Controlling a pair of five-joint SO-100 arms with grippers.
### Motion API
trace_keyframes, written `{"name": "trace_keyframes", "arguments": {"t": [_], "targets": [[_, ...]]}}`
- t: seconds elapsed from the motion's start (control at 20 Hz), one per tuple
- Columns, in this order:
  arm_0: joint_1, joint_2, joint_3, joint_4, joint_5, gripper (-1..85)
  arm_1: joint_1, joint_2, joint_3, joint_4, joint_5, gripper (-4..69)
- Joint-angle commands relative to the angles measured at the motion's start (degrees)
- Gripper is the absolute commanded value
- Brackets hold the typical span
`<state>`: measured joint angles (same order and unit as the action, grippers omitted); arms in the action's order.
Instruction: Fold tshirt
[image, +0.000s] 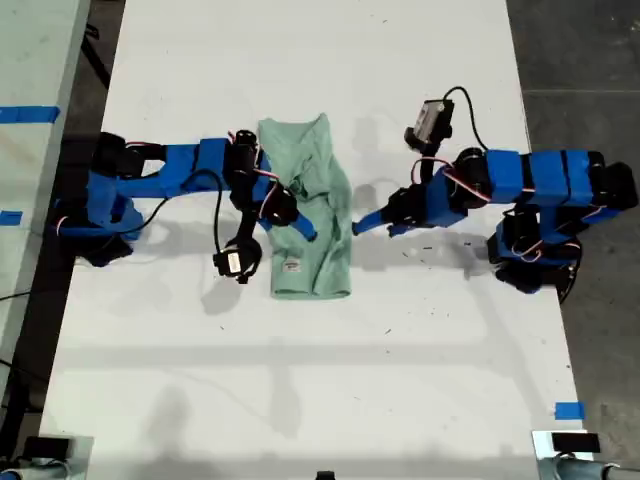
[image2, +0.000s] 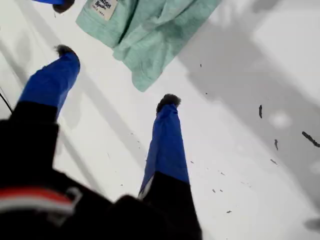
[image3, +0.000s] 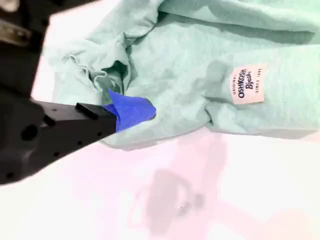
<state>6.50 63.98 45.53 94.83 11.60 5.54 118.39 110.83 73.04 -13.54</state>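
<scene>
The pale mint-green tshirt (image: 318, 255) lies bunched and partly folded in the middle of the white table (image: 300, 390), its white neck label (image: 291, 266) facing up. My second gripper (image: 300, 228) reaches in from the exterior view's left and sits on the cloth. In the second wrist view one blue finger (image3: 131, 110) is in plain view on top of the tshirt (image3: 200, 50); the other jaw is out of the frame. My first gripper (image: 358, 228) comes from the exterior view's right and stands open just off the shirt's edge. Its blue fingers (image2: 167, 135) are spread over bare table, short of the tshirt (image2: 150, 35).
Both arm bases stand at the table's sides in the exterior view. A strip of blue tape (image: 568, 410) marks the table near the exterior view's lower right. Small dark specks (image2: 260, 111) dot the surface. A second table with blue tape (image: 28, 114) borders the exterior view's left.
</scene>
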Motion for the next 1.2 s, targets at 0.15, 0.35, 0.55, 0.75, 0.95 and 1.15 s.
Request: {"name": "trace_keyframes", "arguments": {"t": [0.15, 0.35, 0.55, 0.75, 0.95, 1.15], "targets": [[3.96, 10.55, 2.37, 8.44, -3.69, 31.2, -3.25, 3.08, -3.43, 3.16, 0.35, 29.5], [7.73, 10.63, 5.63, 7.82, -9.4, 32.9, -6.15, 1.93, -5.8, 3.87, 1.67, 29.7], [9.05, 10.37, 6.86, 6.59, -11.07, 33.1, -7.65, -0.53, -8.09, 3.96, 2.2, 29.7], [9.58, 12.39, 11.34, 2.81, -11.78, 33.4, -9.05, -4.92, -12.04, 4.31, 2.46, 30.0], [9.49, 14.77, 19.69, -8.88, -10.46, 33.6, -9.14, -11.78, -16.35, 4.13, 1.67, 30.1], [9.76, 12.3, 25.4, -19.16, -10.37, 33.7, -9.23, -23.55, -23.03, 2.72, 0.44, 30.6]]}}
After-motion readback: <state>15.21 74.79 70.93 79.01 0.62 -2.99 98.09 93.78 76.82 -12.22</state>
